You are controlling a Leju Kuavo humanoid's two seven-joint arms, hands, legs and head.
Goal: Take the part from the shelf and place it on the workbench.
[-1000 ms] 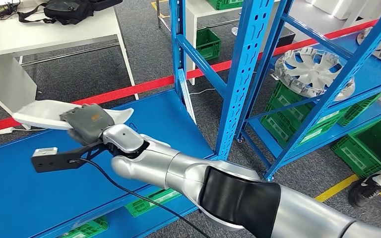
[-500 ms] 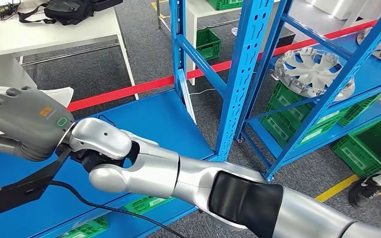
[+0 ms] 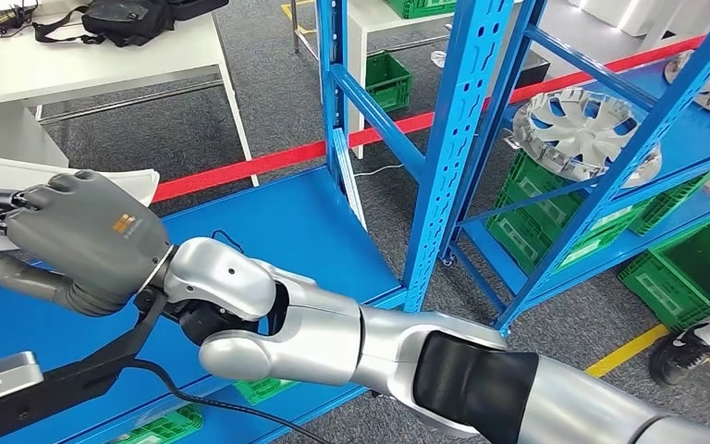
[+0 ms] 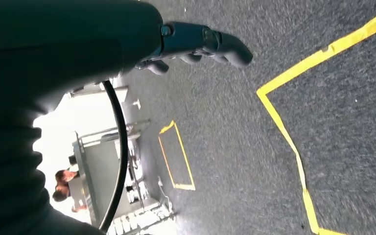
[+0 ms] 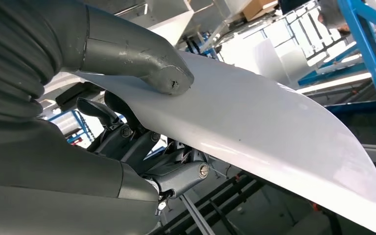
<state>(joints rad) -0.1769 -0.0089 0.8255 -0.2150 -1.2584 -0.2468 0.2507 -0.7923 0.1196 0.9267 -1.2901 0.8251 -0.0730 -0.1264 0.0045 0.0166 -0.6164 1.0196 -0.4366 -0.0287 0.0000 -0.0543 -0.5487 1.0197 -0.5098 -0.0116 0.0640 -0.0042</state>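
The part is a long white curved panel (image 3: pixel 28 176) at the far left of the head view, largely covered by my right hand (image 3: pixel 79 240). That hand grips it above the blue shelf board (image 3: pixel 277 217). In the right wrist view the thumb (image 5: pixel 142 61) presses on the panel's (image 5: pixel 279 132) upper face and the darker fingers (image 5: pixel 122 134) curl beneath it. My left hand (image 4: pixel 200 44) hangs over grey floor with its fingers loosely extended and nothing in them.
A blue rack upright (image 3: pixel 458 129) stands to the right of my arm. Silver hubcaps (image 3: pixel 578 129) lie on its shelf, with green crates (image 3: pixel 689 273) below. A white table (image 3: pixel 74 60) with a black bag (image 3: pixel 129 18) is at the back left. A person's shoe (image 3: pixel 689 353) is at the right.
My right hand has carried the white panel to the left and nearer the camera. The panel has slid mostly past the picture's left edge.
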